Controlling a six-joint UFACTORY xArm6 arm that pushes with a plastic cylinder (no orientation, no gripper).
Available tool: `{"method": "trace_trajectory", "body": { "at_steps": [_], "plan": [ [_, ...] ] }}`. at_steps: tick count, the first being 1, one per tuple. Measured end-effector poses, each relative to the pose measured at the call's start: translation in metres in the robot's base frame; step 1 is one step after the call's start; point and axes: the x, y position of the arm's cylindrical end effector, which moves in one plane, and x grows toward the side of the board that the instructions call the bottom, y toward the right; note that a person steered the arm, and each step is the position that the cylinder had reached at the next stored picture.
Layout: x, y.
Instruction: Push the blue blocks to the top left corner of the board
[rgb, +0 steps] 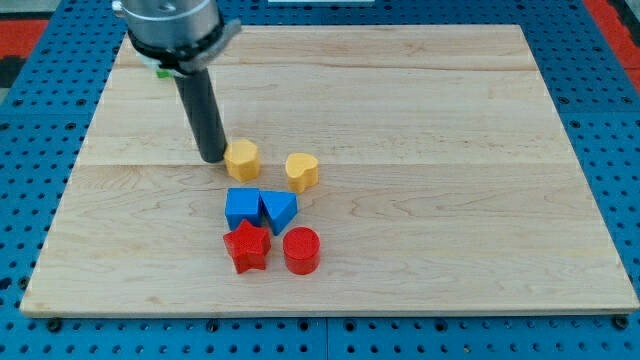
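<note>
A blue cube (242, 208) and a blue triangular block (280, 210) sit side by side, touching, just below the board's middle. My tip (213, 158) rests on the board up and to the left of them, right beside a yellow hexagonal block (242, 159). The rod rises from the tip toward the view's top left. The tip is apart from both blue blocks.
A yellow heart block (302, 171) lies right of the yellow hexagon. A red star (247, 247) sits directly below the blue cube, touching it, and a red cylinder (301, 250) sits a little apart, below and to the right of the blue triangle. A green bit (160, 71) shows behind the arm. The wooden board (450, 120) lies on blue pegboard.
</note>
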Motion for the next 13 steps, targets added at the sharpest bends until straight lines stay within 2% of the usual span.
{"method": "trace_trajectory", "body": {
  "at_steps": [6, 8, 9, 10, 13],
  "plan": [
    [0.002, -0.006],
    [0.006, -0.050],
    [0.055, -0.062],
    [0.088, -0.030],
    [0.087, 0.029]
  ]
}}
